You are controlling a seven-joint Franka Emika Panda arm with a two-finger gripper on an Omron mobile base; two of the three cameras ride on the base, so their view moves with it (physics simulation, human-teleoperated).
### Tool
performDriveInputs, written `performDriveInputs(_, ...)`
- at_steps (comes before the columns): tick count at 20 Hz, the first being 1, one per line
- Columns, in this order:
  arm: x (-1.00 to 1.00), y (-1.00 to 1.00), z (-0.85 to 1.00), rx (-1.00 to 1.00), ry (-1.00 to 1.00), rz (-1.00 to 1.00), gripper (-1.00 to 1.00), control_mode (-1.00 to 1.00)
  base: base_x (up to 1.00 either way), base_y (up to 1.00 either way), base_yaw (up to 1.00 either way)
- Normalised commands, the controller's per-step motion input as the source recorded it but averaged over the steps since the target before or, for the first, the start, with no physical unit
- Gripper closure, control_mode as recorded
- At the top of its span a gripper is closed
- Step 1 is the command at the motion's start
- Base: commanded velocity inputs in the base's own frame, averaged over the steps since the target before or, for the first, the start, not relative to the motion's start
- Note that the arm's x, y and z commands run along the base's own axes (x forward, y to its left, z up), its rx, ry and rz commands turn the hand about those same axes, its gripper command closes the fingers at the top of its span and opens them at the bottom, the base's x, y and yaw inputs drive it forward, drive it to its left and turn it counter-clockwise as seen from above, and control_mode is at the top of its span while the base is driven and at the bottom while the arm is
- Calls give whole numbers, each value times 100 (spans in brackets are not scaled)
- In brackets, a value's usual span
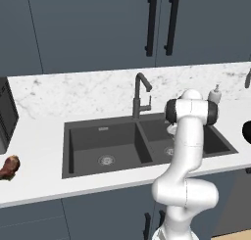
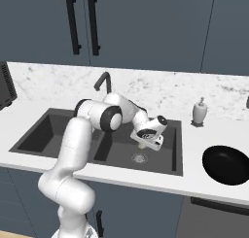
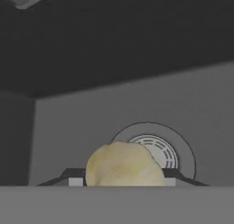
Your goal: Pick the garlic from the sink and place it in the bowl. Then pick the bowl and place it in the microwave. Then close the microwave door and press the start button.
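The garlic (image 3: 123,166), a pale cream bulb, sits between my two dark fingertips (image 3: 75,178), and my gripper (image 3: 123,182) is shut on it. In the right base view the gripper (image 2: 144,144) hangs inside the right basin of the dark sink (image 2: 58,135), with the garlic (image 2: 142,145) just under the hand and above the round drain (image 2: 139,158). The drain (image 3: 157,147) lies right behind the bulb in the hand view. The glossy black bowl (image 2: 228,164) rests on the counter to the right of the sink, apart from the gripper. A dark corner of the microwave (image 1: 7,117) shows at far left.
The angular faucet (image 1: 141,94) stands behind the divider between the basins. A white soap dispenser (image 2: 200,111) is at the back right of the sink. A brown drumstick piece (image 1: 10,166) lies on the counter left of the sink. Dark cabinets hang above.
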Motion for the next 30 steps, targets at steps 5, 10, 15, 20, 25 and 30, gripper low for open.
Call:
performDriveInputs(5, -51, 0, 100, 0, -30, 0, 100, -100, 0, 0, 0)
performDriveInputs(10, -40, -5, 100, 0, -11, 0, 100, -100, 0, 0, 0)
performDriveInputs(15, -42, -23, 99, 0, 0, -6, 100, -100, 0, 0, 0)
performDriveInputs(20, -62, -21, 91, -11, -1, -27, 100, -100, 0, 0, 0)
performDriveInputs(25, -63, -13, 62, -29, 1, -31, 100, -100, 0, 0, 0)
performDriveInputs(30, -55, -27, 56, -27, 5, -33, 100, -100, 0, 0, 0)
